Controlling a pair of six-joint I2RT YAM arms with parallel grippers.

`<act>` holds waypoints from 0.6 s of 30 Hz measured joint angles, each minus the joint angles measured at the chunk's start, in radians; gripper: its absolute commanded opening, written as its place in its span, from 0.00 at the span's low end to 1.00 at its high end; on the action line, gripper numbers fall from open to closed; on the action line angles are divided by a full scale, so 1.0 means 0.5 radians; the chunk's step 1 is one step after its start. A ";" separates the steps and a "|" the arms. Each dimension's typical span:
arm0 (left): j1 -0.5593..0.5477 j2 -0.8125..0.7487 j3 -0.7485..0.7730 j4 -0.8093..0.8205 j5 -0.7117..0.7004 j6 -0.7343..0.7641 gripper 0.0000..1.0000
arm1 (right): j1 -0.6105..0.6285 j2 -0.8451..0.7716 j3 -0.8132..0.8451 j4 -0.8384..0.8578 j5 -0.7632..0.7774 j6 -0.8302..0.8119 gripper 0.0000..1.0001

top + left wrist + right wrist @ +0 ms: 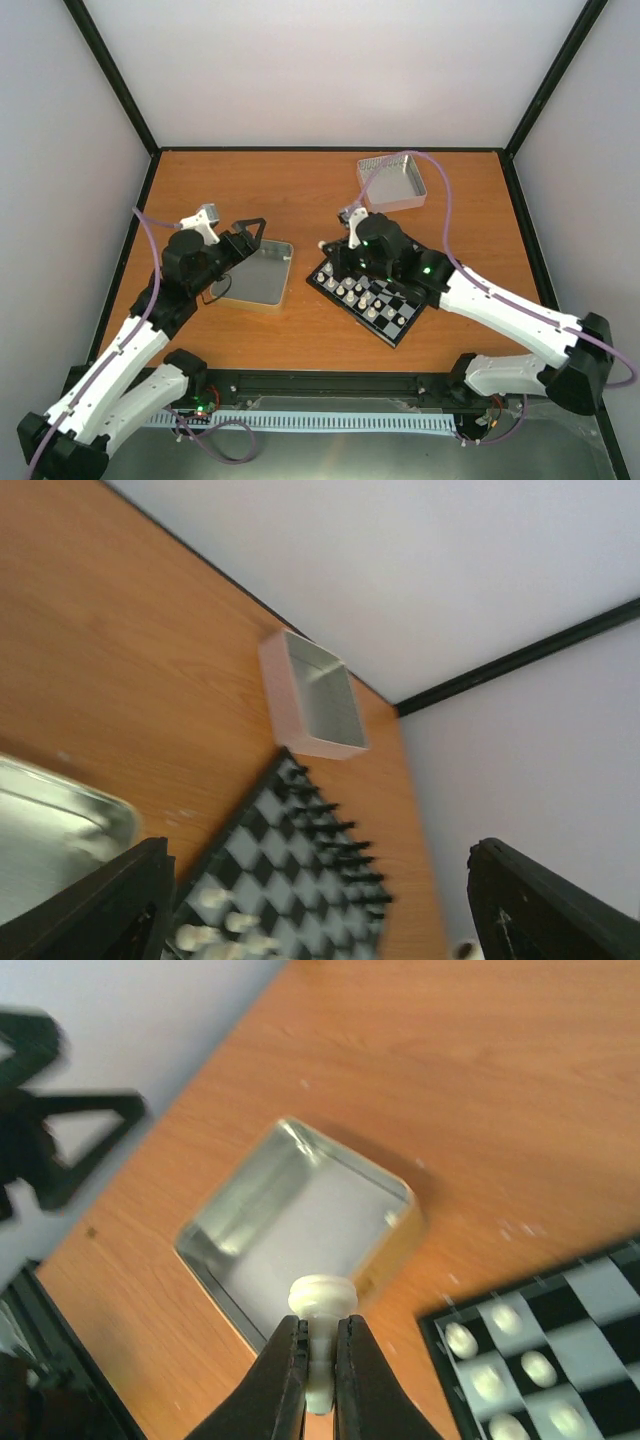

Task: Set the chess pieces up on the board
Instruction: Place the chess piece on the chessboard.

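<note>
The right gripper (320,1352) is clamped on a single cream-white chessman (322,1296). The piece is pinched by its stem between the two black fingers, and its wide base is seen just above the fingertips. In the right wrist view the piece hangs over the silver near tray (300,1222) at the middle of the frame, while the board (570,1320) is cut off at the lower right corner. Several white pieces (488,1380) are already seated on the squares of that corner.

The step in hand is judged to be the carrying of one chessman to the board. A short move toward the lower right of the wrist frame is called for next. The piece must then be lowered upright onto a free square beside the seated ones and released gently. The small size of the piece leaves little margin, and neighbouring pieces could be knocked by the fingers.

In the top view the left gripper (246,231) is held above the near tray at centre left, well apart from the board. Its fingers are spread wide apart at the lower corners of the left wrist view, and nothing is held between them. The black chessmen (335,830) are lined along the far edge of the board. The far tray (318,695) sits just beyond that edge on the orange table (120,650). Nothing is seen between the held piece and the board.
</note>
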 measured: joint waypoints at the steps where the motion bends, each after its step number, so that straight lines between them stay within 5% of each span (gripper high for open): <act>1: 0.000 -0.038 0.013 -0.069 -0.054 0.148 0.84 | -0.005 -0.044 -0.013 -0.092 0.018 -0.002 0.03; 8: 0.000 -0.246 0.125 -0.339 -0.314 0.978 0.97 | -0.056 -0.303 -0.029 -0.854 0.051 -0.005 0.03; 18: 0.000 -0.329 0.135 -0.420 -0.332 1.374 1.00 | -0.072 -0.081 -0.033 -1.550 -0.151 -0.005 0.03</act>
